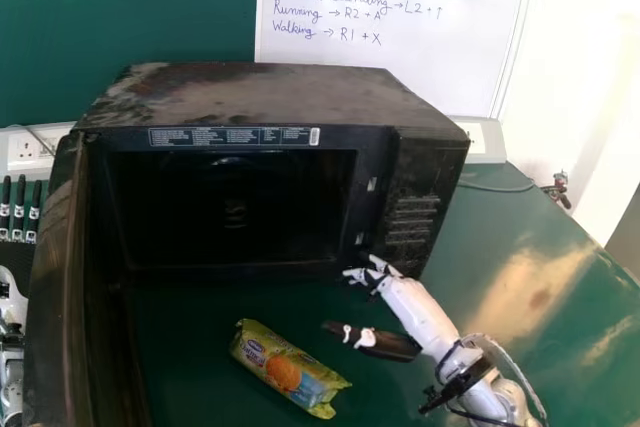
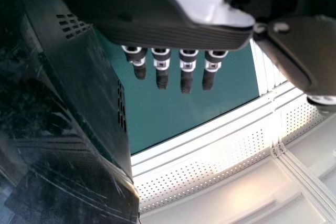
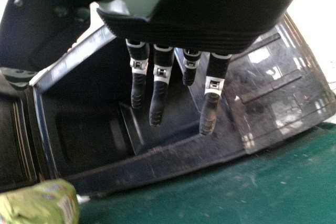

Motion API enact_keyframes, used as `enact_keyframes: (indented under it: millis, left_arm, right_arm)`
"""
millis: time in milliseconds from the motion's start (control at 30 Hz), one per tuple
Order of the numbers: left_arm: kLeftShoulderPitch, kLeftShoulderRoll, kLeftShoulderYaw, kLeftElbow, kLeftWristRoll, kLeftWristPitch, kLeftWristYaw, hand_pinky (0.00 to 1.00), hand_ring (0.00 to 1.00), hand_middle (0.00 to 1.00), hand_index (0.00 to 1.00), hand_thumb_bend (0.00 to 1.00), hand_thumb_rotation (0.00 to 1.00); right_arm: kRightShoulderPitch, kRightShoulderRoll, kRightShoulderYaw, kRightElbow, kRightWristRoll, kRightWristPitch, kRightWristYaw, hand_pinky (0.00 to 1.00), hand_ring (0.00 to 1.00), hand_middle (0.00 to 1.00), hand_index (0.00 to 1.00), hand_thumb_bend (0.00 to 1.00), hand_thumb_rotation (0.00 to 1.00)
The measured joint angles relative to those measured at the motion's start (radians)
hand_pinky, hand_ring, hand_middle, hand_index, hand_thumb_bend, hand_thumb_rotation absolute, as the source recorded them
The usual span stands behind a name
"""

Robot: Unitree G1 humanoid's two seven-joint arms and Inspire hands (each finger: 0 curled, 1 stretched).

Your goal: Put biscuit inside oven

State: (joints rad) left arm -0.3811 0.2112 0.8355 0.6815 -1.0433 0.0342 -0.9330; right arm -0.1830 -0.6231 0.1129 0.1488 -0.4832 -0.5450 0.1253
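Observation:
The biscuit packet (image 1: 288,369), green and yellow, lies slantwise on the table before the open black oven (image 1: 420,217). My right hand (image 1: 400,302) is to the right of the packet, by the oven's lower right front, its fingers extended and its thumb apart. In the right wrist view the right hand (image 3: 157,87) has straight fingers in front of the oven's opening (image 3: 89,124), and the packet (image 3: 39,203) lies apart from them. My left hand (image 2: 186,69), fingers straight, is beside the oven's dark side (image 2: 89,93) in the left wrist view. The oven's cavity looks dark.
The oven door (image 1: 55,297) stands open at the left, near part of the left arm (image 1: 12,347). My left hand's black fingers are at the far left. A whiteboard (image 1: 400,27) and a socket box (image 1: 483,139) are behind the oven on the green table (image 1: 520,267).

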Motion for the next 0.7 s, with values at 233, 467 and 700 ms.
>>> enact_keyframes:
  millis: [233, 467, 700]
  left_arm:
    - [0.001, -0.004, 0.0, -0.005, 0.0, 0.0, 0.0, 0.0, 0.0, 1.0, 1.0, 0.48, 1.0]
    - [0.0, -0.002, 0.0, -0.002, 0.0, 0.011, -0.001, 0.0, 0.0, 1.0, 1.0, 0.47, 1.0]
    - [0.002, -0.006, 0.0, -0.01, 0.0, -0.001, 0.006, 0.0, 0.0, 1.0, 1.0, 0.48, 1.0]
  right_arm:
    - [0.003, -0.011, 0.003, -0.075, -0.012, 0.068, 0.078, 0.54, 0.62, 0.69, 0.82, 1.0, 0.74]
    - [0.016, -0.017, 0.006, -0.211, -0.027, 0.195, 0.196, 0.58, 0.68, 0.74, 0.83, 1.0, 0.74]
    - [0.029, -0.017, 0.011, -0.279, -0.033, 0.243, 0.258, 0.59, 0.69, 0.75, 0.83, 1.0, 0.76]
